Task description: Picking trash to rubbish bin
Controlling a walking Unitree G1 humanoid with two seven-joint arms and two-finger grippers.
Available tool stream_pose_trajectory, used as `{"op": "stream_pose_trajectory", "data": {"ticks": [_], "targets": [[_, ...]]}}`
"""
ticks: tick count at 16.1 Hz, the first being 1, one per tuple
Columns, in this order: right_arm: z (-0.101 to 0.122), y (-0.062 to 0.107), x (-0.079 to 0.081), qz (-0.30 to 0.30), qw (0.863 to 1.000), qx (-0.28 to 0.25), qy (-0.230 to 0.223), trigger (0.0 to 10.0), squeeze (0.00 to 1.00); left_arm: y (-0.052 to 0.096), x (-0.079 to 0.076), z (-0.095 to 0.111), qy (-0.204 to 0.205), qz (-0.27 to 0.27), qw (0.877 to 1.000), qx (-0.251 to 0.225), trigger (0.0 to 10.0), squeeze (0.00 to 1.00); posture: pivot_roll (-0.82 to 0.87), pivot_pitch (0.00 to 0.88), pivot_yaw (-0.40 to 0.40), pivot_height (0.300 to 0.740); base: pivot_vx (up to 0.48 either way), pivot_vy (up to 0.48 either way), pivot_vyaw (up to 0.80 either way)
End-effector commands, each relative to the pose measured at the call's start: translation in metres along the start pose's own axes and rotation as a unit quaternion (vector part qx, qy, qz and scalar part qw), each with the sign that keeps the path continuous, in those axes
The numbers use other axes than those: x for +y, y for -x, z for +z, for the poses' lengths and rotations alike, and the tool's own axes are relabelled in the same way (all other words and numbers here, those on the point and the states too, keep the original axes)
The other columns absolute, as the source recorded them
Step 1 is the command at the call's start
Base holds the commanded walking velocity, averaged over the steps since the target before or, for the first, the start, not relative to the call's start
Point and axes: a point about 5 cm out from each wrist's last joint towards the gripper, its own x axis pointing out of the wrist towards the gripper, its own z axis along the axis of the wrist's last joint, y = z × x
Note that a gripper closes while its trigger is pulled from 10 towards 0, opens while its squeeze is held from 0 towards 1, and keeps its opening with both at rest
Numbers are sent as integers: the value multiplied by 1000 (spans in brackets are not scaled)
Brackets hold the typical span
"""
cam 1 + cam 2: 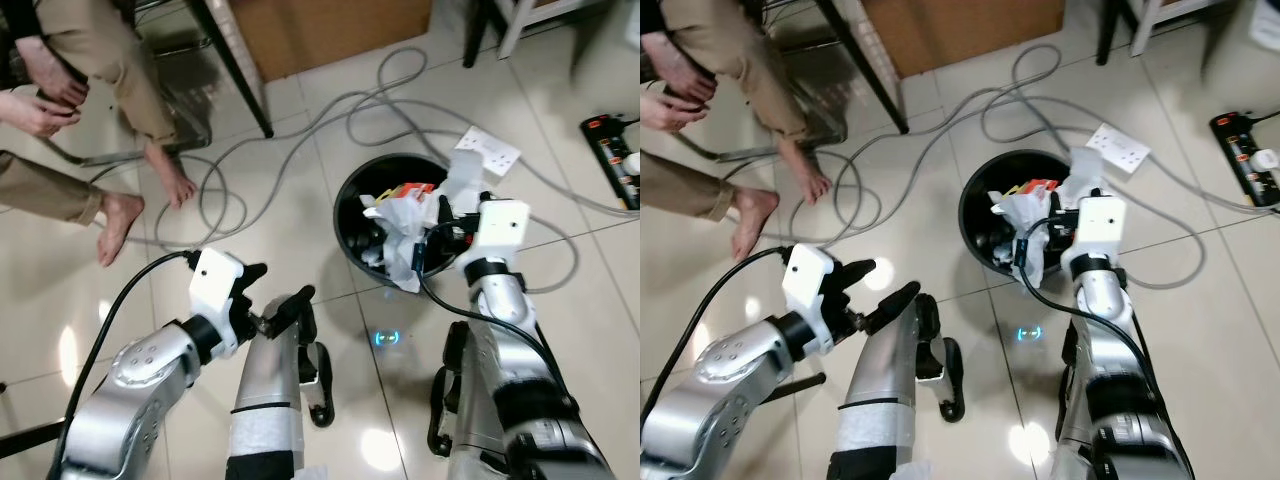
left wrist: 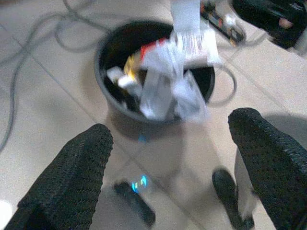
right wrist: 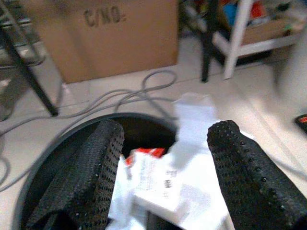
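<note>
- My right gripper [image 3: 163,187] hangs over the near rim of the black rubbish bin [image 1: 350,195], its two black fingers [image 3: 81,177] spread wide with nothing clamped between them.
- White crumpled paper trash [image 1: 400,235] sits in the bin, heaped against the near rim and spilling over it, directly under those spread fingers; a red-printed packet [image 1: 408,189] lies further in.
- My left gripper [image 2: 168,177] is held low over the tiled floor [image 1: 300,150], short of the bin and to its left; its fingers [image 1: 290,305] are wide apart and carry nothing.
- Grey cables [image 1: 300,130] loop across the floor beyond the bin, and a white socket block [image 1: 488,148] lies just past its far right rim.
- A seated person's bare feet [image 1: 120,220] rest on the floor at far left.
- A cardboard box [image 3: 108,36] stands beyond the bin.
</note>
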Motion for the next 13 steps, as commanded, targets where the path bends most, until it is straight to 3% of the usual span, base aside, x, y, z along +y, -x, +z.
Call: {"op": "stream_pose_trajectory", "data": {"ticks": [1,4,8,13], "targets": [[0,8,2,0,1000,5,7,10000,0,1,2,-12,6,13,1000,17,10000,0,82,399,177,581,0,0,0],[13,24,-25,-27,999,-8,18,10000,0,-15,6,-7,7,28,1000,-11,10000,0,24,339,146,596,0,0,0],[21,34,-46,-52,998,2,30,10000,0,-31,6,-8,11,32,999,-30,10000,0,-27,282,119,636,0,0,0],[28,39,-48,-60,998,8,26,10000,0,-36,6,-11,13,37,999,-38,10000,0,-44,258,112,676,0,0,0]]}}
